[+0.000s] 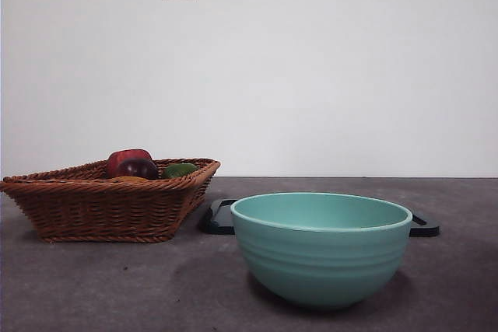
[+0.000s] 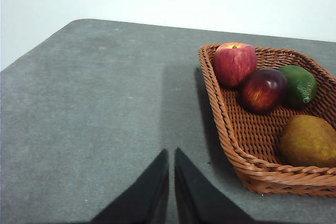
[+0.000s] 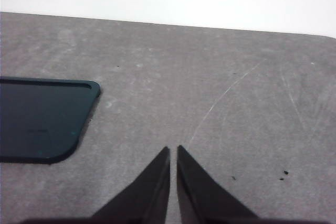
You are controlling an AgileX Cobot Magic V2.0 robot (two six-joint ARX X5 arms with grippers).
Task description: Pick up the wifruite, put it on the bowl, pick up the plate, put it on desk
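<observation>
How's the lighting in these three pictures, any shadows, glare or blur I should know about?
Front view: soft even light, a faint shadow under the bowl, the basket slightly soft. Left wrist view: a long dim shadow runs up the desk from the left gripper; small highlights on the apple and dark red fruit. Right wrist view: flat light, pale scratches on the grey surface, no glare on the tray.

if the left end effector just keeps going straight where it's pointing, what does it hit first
Probably nothing: the left end effector, jaws shut, points along bare desk toward its far edge. The wicker basket lies off to one side of that line, though depth is hard to judge.
</observation>
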